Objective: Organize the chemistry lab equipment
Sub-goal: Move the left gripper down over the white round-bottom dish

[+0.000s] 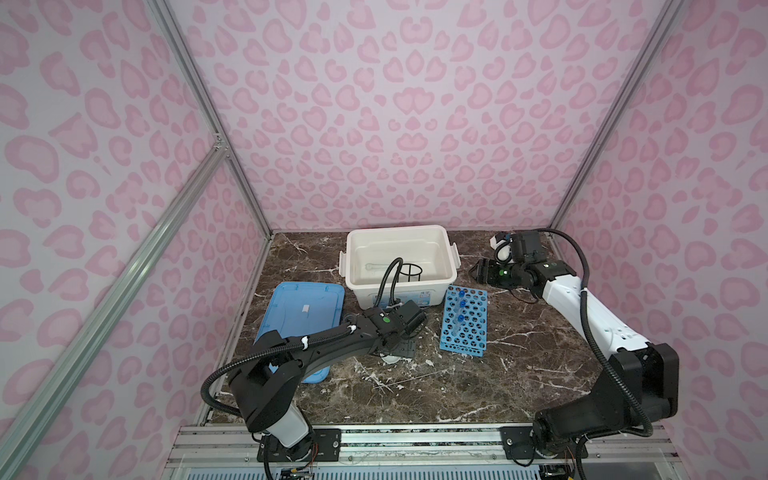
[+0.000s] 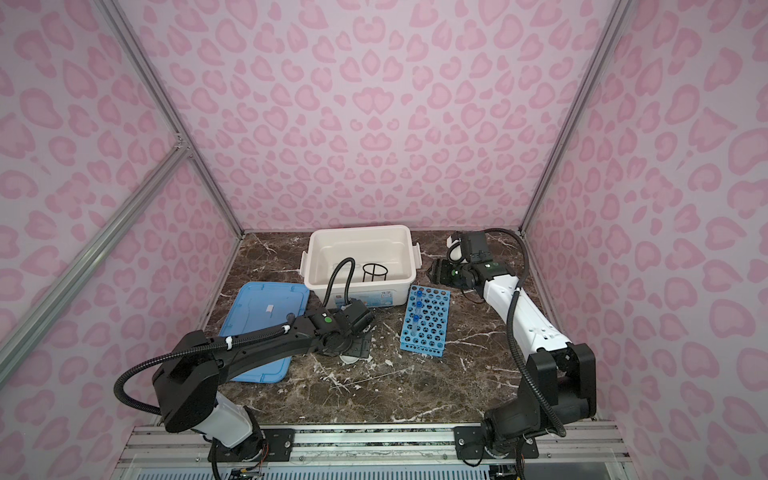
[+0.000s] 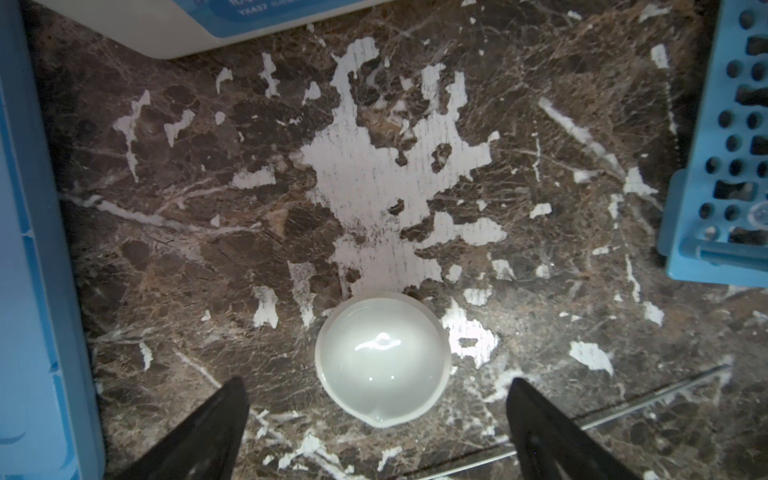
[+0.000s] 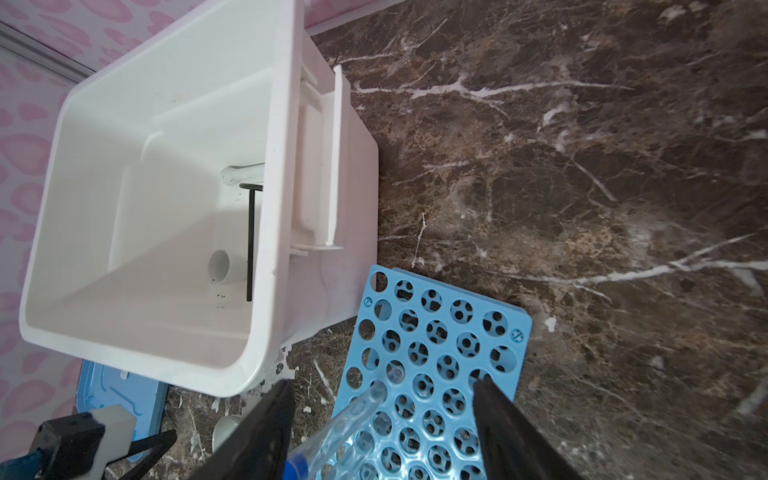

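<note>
A white shallow dish (image 3: pixel 382 359) sits on the marble table. My left gripper (image 3: pixel 376 380) points down over the dish, open, with one finger on each side and neither touching it. In both top views the arm hides most of the dish (image 1: pixel 390 358). The blue perforated rack (image 1: pixel 464 324) lies flat, with clear blue-capped tubes (image 1: pixel 460 307) standing in it. My right gripper (image 4: pixel 382 384) hovers open above the rack (image 4: pixel 436 353) and a tube (image 4: pixel 353 419), holding nothing. The black wire ring stand (image 1: pixel 410 272), white pestle (image 4: pixel 243 172) and white cup (image 4: pixel 224 266) are inside the box.
The large white storage box (image 1: pixel 401 230) stands at the back middle of the table. The flat blue lid (image 1: pixel 303 307) lies to its front left, partly under my left arm. Pink patterned walls close in three sides.
</note>
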`<state>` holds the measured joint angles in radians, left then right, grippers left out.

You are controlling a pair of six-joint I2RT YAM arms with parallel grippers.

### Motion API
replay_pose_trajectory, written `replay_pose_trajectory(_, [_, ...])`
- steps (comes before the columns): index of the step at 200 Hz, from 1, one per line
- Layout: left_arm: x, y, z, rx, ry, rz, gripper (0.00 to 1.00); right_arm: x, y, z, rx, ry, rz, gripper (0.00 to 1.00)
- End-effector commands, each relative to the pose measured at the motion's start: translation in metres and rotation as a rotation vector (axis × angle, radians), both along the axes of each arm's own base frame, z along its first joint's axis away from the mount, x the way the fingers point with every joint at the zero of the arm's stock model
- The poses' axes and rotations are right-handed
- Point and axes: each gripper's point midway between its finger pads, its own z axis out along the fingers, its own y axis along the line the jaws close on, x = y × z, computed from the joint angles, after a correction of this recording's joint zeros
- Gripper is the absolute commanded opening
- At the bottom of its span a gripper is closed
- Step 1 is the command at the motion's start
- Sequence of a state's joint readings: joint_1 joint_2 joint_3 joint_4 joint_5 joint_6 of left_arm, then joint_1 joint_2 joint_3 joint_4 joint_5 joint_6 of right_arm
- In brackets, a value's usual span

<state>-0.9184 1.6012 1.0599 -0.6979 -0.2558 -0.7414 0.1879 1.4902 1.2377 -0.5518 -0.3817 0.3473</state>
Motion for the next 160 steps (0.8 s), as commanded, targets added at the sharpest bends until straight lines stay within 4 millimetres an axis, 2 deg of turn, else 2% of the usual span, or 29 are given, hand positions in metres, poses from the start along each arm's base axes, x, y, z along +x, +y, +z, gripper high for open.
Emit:
replay_pose_trajectory(1, [0.001,-0.001,-0.001,-0.027,-0.012,0.037,0.98,-0.002,-0.003,-0.003,-0.019,0.004,-0.002,0.70])
replay_pose_trajectory(84, [-0.001,-0.010,-0.019,-0.042,0.029,0.041,0.97,-0.006,-0.006,-0.006,-0.028,0.010,-0.001,0.70])
replay_pose_trajectory(123, [-0.003,-0.008,-0.022,-0.042,0.039,0.050,0.98,-0.008,-0.009,-0.007,-0.030,0.017,-0.005,0.71])
replay_pose_trajectory(160, [-0.010,-0.003,-0.032,-0.036,0.069,0.077,0.99,-0.009,-0.009,-0.008,-0.029,0.021,-0.007,0.70])
